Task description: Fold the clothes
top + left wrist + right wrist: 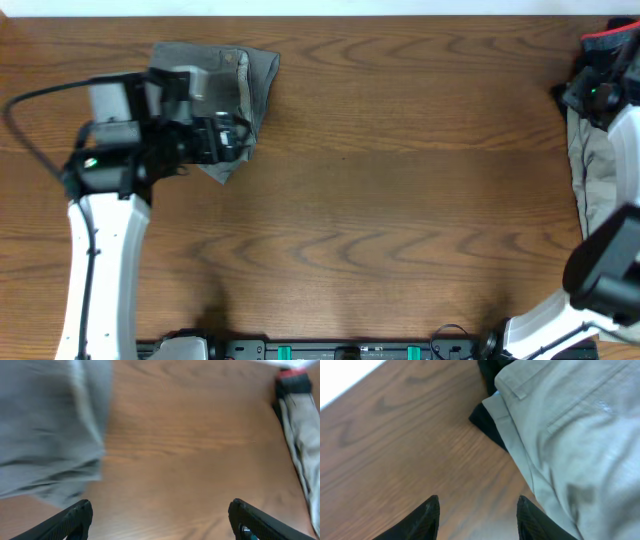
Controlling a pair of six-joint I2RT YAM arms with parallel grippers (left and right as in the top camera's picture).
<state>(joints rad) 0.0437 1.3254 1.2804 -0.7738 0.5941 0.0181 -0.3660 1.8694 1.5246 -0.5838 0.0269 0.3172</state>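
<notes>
Left gripper (161, 510) gapes; grey shorts (262, 72) seemingly folded; khaki trousers (580, 435) creased.

A wooden table (400, 200) fills nearly all of the overhead view. Its top is a warm mid-brown, with dark looping grain running left to right. Along the top edge of the frame a thin white strip (300, 6) shows beyond the table's far edge; whether it is floor or wall cannot be told. A dark rail (340, 351) with green fittings lies along the bottom edge. The light is soft and even, leaving only faint shadows on the wood.
</notes>
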